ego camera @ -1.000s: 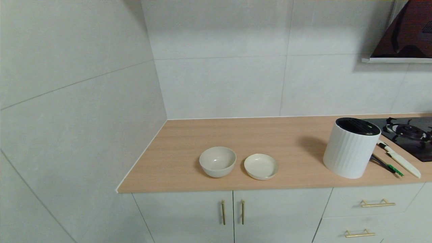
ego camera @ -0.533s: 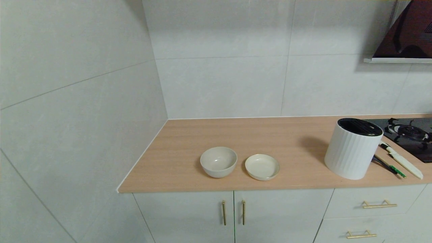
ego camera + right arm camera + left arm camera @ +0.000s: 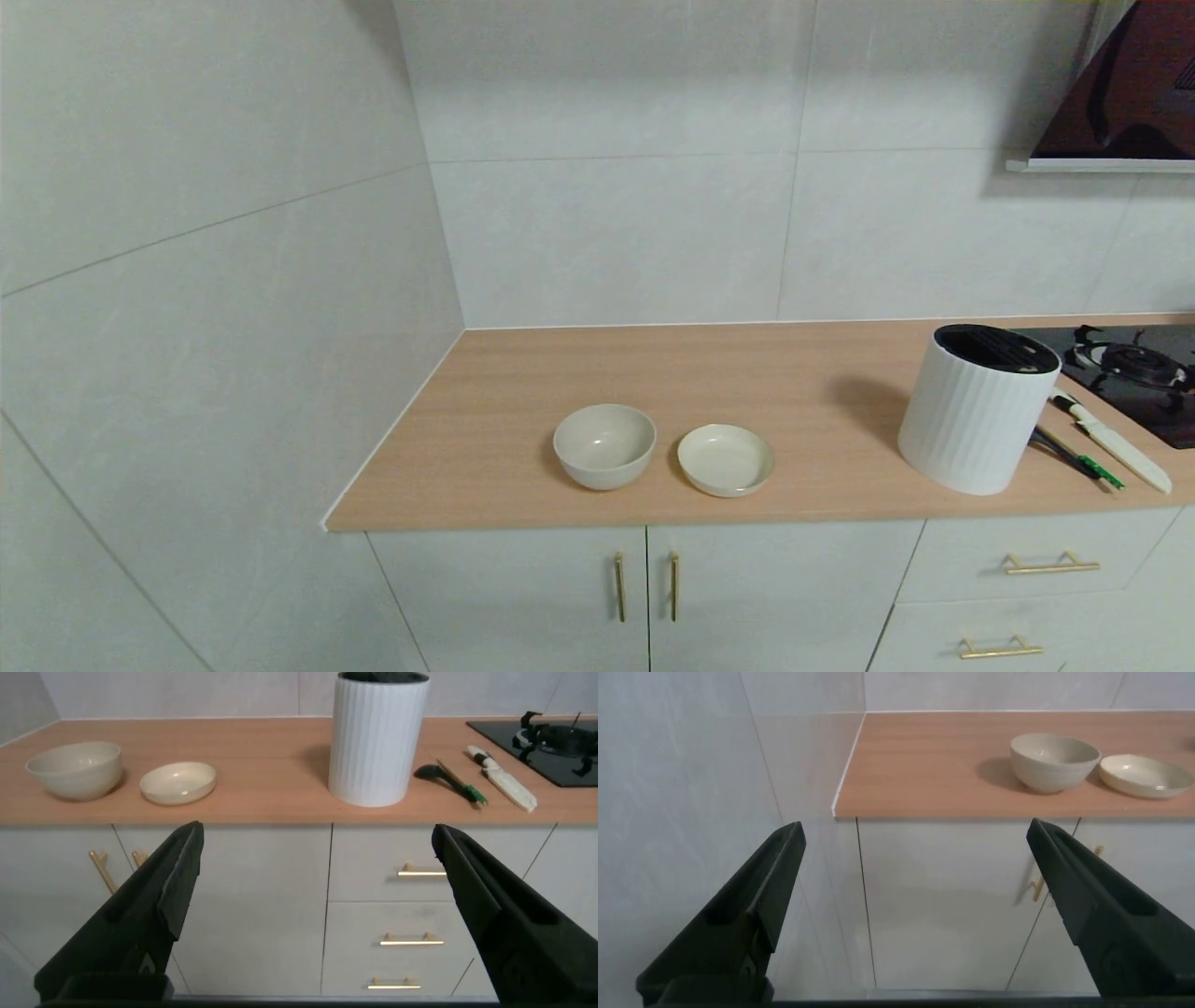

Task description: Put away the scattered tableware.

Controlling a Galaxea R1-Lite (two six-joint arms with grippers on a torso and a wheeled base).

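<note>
A long light-wood kitchen countertop point(image 3: 747, 373) runs from a tiled corner on the left to a black glass gas hob point(image 3: 1158, 415) at the right edge. Below it are white cabinet doors and drawers point(image 3: 523, 597) with slim gold handles. A tall white ribbed cylindrical holder with a black slotted top point(image 3: 976, 420) stands upright just beside the hob.

Each wrist view looks towards the cabinet fronts from above counter height. The left gripper point(image 3: 913, 831) has its two black fingers spread wide apart, holding nothing. The right gripper point(image 3: 318, 831) is likewise spread wide and holds nothing.

Near the counter's front edge, well left of the holder, a round cream ceramic bowl point(image 3: 604, 445) sits upright. Just to its right, not touching, is a shallow cream dish point(image 3: 725, 459). Between holder and hob lie a pale-bladed knife point(image 3: 1111, 441) and a thin black utensil with a green tip point(image 3: 1074, 455).
</note>
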